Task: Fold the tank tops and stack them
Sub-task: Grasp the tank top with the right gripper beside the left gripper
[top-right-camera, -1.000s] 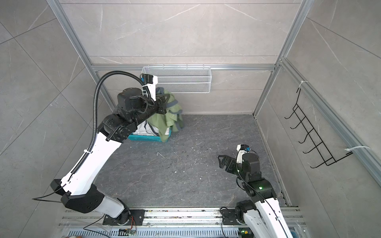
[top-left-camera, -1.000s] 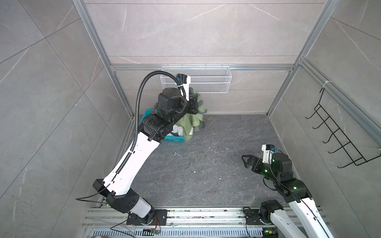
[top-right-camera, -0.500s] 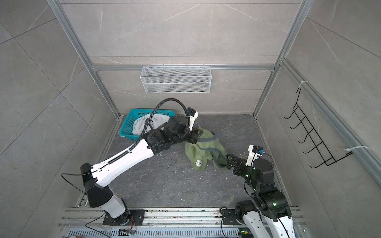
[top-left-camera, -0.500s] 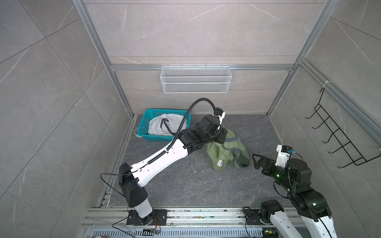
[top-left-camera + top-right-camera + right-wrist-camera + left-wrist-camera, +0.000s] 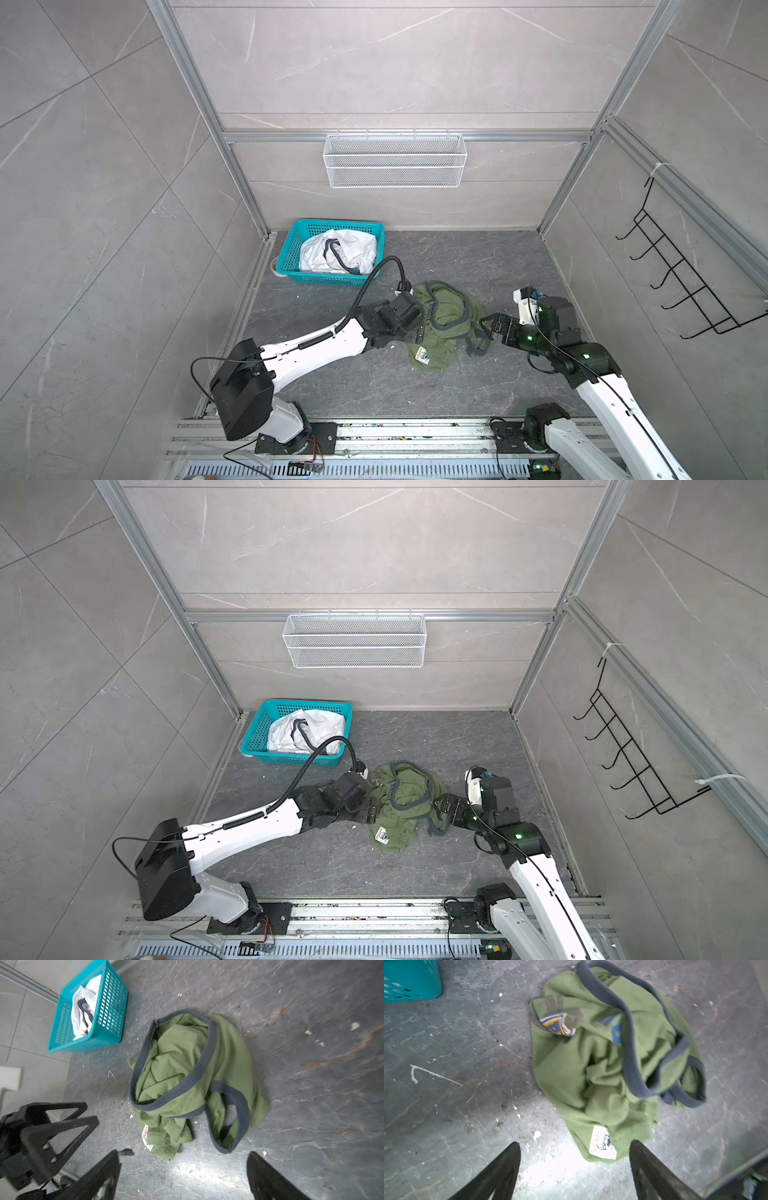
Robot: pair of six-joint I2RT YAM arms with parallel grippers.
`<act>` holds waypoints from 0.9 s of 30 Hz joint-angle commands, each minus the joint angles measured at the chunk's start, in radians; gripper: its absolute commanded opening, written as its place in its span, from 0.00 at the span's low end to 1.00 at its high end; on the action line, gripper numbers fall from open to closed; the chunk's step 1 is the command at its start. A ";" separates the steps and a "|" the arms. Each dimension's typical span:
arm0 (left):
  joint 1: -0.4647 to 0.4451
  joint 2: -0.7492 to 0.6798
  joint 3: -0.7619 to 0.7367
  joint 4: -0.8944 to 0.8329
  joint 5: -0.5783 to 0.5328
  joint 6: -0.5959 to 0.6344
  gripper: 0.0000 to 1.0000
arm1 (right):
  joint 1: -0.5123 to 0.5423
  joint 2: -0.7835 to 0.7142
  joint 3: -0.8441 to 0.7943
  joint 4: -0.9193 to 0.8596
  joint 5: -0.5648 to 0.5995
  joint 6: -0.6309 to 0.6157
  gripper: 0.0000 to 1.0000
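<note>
- State, left gripper (image 5: 574,1142): my jaws stand wide apart and hold nothing. The hem of the green top (image 5: 602,1064) lies just beyond the tips, with bare floor (image 5: 456,1053) between them.
- State, right gripper (image 5: 184,1152): my jaws stand wide apart and hold nothing. A trim (image 5: 204,1059) loop of the top lies just ahead.
- Location, green top: crumpled in a heap on the floor, lower middle of both top views, between my 2 grippers.
- Location, white top (image 5: 338,253): bunched inside the basket (image 5: 291,245), centre-left of a top view, up and left of the green top. It is well apart from both grippers.
- Handling: I judge the fabric soft, light and limp, and not fragile. It should sag and bunch when lifted, so a 1-point lift will likely not spread it.
- Grip points: the dark ribbed trim looks thicker than the body cloth and should give a firmer pinch. I would take 1 strap or hem corner per gripper; the hem label (image 5: 602,1144) marks the hem edge.
- Risk: the layers overlap, so a deep pinch may catch 2 plies.
- Count: 2 tops (1 green, 1 white), 1 basket, 2 grippers. 0 tops are folded.
</note>
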 commanded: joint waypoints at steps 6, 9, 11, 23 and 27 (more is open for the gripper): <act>-0.028 0.084 -0.162 0.285 0.112 -0.170 0.83 | 0.140 0.216 -0.022 0.195 -0.059 0.016 0.87; -0.029 0.119 -0.176 0.343 0.137 -0.188 0.83 | 0.258 0.325 0.025 0.229 -0.007 0.019 0.85; -0.031 0.143 -0.187 0.382 0.155 -0.190 0.82 | 0.316 0.387 0.041 0.263 0.027 0.036 0.84; -0.029 0.202 -0.244 0.444 0.105 -0.263 0.44 | 0.432 0.614 0.152 0.312 0.260 0.053 0.60; -0.029 0.176 -0.258 0.425 0.063 -0.280 0.25 | 0.432 0.654 0.193 0.266 0.324 0.033 0.27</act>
